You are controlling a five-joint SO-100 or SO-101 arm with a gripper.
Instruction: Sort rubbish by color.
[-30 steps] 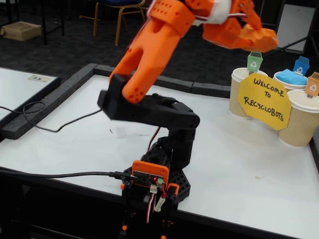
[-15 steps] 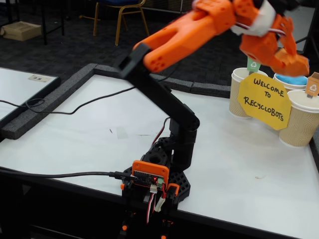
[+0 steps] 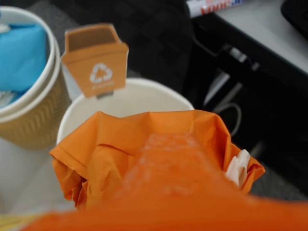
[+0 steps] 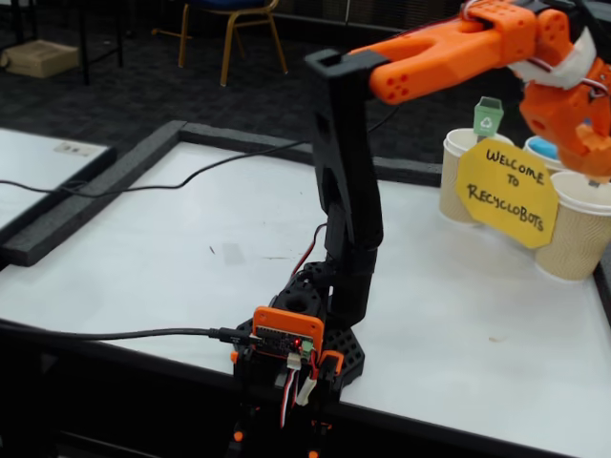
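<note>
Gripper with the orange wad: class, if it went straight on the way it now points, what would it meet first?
Probably the open mouth of the white cup with the orange bin tag: the gripper, shut on the orange wad, points there. Depth is unclear.

Arm [image 4: 348, 181] upright at lower link, forearm stretched level to right in fixed view; gripper [image 4: 584, 162] pointing down, clamped on orange wad [image 3: 144, 149].

Orange wad [image 3: 144, 139], blue wad [image 3: 21, 55], seemingly tan ribbed cup [image 3: 29, 118].
</note>
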